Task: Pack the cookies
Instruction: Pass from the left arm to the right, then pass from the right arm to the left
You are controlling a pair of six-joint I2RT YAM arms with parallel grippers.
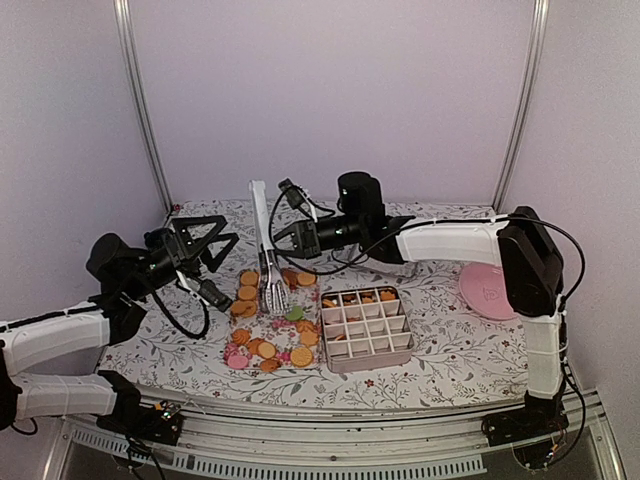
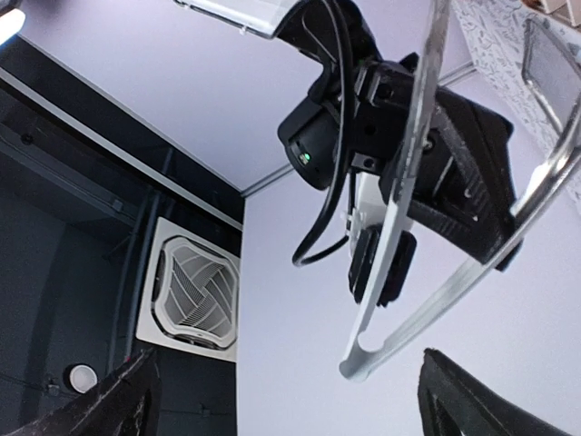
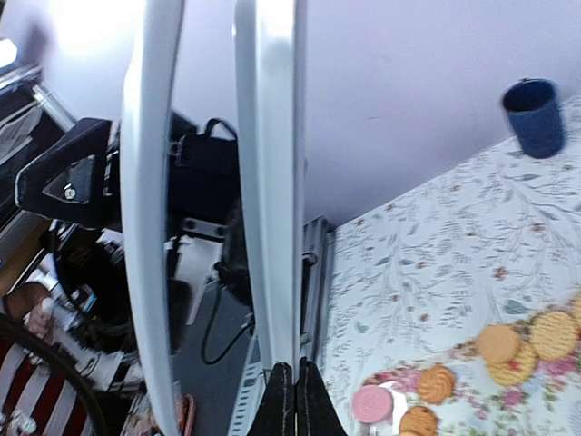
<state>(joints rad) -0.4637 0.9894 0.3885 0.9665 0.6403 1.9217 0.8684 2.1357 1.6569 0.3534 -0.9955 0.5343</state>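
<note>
The cookies (image 1: 268, 345), mostly orange-tan with a few pink and one green, lie spread out on a flowered sheet at the table's middle front. They also show in the right wrist view (image 3: 513, 350). A pale divided box (image 1: 370, 362) stands right of them, with a few cookies in its back cells. My right gripper (image 1: 285, 238) (image 3: 292, 400) is shut on white tongs (image 1: 262, 225) (image 3: 272, 182), whose tips hang over the cookies. My left gripper (image 1: 225, 240) (image 2: 286, 400) is open and empty, raised left of the tongs (image 2: 363, 363) and tilted upward.
A large pink round plate (image 1: 487, 290) lies at the right of the table. A dark blue cup (image 3: 536, 116) stands on the flowered cloth beyond the cookies. Metal frame posts rise at the back corners.
</note>
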